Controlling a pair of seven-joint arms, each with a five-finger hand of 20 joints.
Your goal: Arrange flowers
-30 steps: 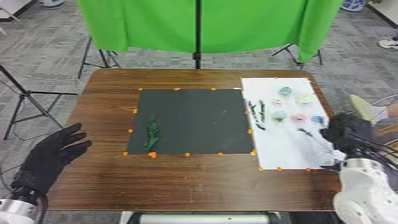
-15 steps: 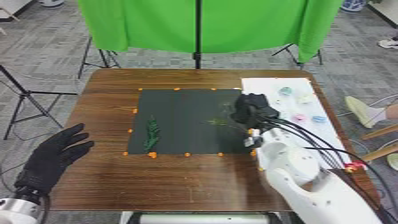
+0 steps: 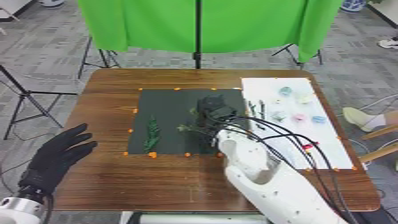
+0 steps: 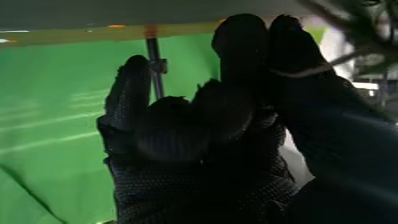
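My right hand [image 3: 213, 109] is over the right half of the dark mat [image 3: 173, 102], shut on a thin green sprig [image 3: 188, 128] that sticks out to its left. In the right wrist view, the stem of the sprig [image 4: 333, 62] passes between the thumb and fingers of my right hand [image 4: 191, 130]. A long leafy green branch [image 3: 152, 134] lies on the mat's left part. On the white sheet [image 3: 275, 85] are slim green sprigs [image 3: 261, 108], a pink flower [image 3: 298, 118], a blue flower [image 3: 319, 119] and several pale blooms. My left hand [image 3: 55, 157] is open at the table's left edge.
Orange markers edge the mat and the sheet. The brown table [image 3: 169, 185] extends in front of the mat. My right arm and its loose cables cross the near right of the table and part of the sheet. A green cloth [image 3: 151, 25] hangs behind.
My right hand has moved left from the white sheet's right side to above the mat, with the sprig in it. My left hand has stayed at the table's left edge.
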